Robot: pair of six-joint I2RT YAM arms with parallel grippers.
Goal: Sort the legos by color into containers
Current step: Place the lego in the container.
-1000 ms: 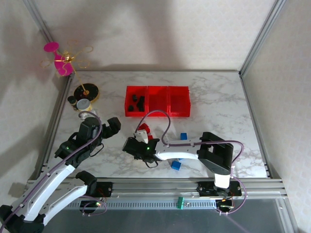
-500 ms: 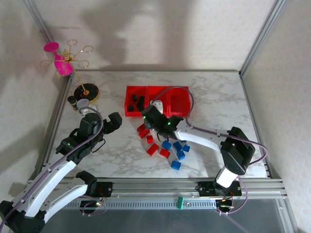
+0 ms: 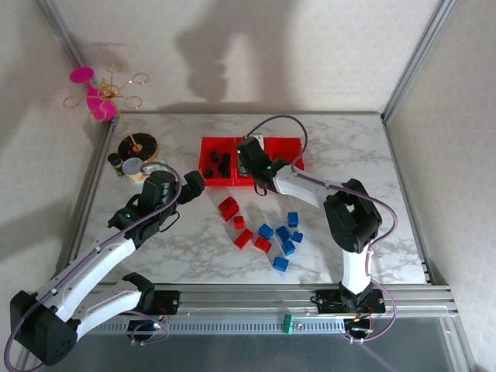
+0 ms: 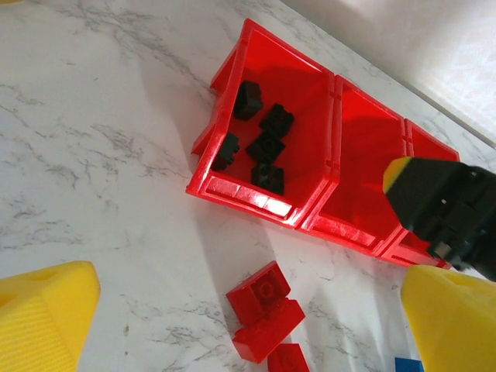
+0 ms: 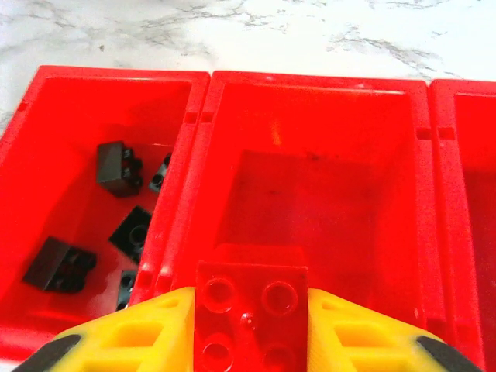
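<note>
The right gripper (image 5: 249, 335) pinched a red two-by-two brick (image 5: 249, 306), the middle bin (image 5: 310, 194) lay dead ahead at 12 o'clock, its near wall seemingly just cleared, and the left gripper (image 3: 188, 188) hung wide open, farther off at the bins' 8 o'clock.

bright, even light from above casts soft arm shadows on the back wall (image 3: 232, 54) and glints faintly off the red bins' (image 4: 267, 203) front rim, while the near yellow fingers (image 4: 43, 318) blur.
</note>
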